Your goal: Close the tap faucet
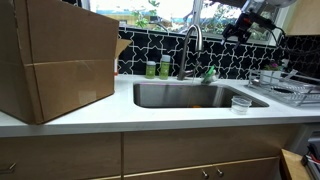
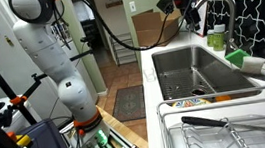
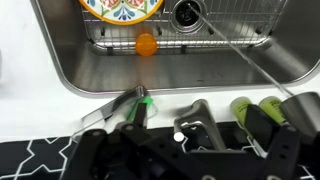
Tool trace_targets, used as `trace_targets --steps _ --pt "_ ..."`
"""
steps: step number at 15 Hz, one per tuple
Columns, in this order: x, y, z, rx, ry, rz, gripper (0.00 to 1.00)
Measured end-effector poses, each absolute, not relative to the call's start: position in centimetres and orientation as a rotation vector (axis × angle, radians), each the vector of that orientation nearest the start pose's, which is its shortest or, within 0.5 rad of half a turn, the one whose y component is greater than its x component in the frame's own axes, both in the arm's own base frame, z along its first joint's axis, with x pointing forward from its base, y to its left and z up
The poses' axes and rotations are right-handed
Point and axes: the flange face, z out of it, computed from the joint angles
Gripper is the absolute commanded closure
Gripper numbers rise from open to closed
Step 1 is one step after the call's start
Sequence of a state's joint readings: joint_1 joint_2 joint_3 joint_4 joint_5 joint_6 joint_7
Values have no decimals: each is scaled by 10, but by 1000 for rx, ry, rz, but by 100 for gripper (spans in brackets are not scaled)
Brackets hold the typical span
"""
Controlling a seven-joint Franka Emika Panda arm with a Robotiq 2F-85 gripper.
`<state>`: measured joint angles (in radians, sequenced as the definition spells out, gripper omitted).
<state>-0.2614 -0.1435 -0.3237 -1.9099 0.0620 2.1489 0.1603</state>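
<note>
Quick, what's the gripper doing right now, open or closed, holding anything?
Gripper: looks open in the wrist view, holding nothing, fingers not around the tap faucet.

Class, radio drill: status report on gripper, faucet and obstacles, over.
Gripper aloft, jaws open. Tap faucet not yet touched. Green bottles beside its base.

A kitchen: steel sink (image 1: 180,96) in a white counter (image 1: 90,118), dish rack (image 1: 287,92), tiled backsplash (image 1: 235,62).
</note>
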Motion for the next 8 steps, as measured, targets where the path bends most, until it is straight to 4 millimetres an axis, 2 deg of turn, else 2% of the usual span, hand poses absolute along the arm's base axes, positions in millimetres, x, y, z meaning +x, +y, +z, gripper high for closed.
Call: trace_targets --steps 2,6,8 --pt "454 -323 591 -2823 1200 -597 0" --pt "459 -322 593 -2844 1210 -602 0" --pt "463 -339 588 -2871 1315 -648 0"
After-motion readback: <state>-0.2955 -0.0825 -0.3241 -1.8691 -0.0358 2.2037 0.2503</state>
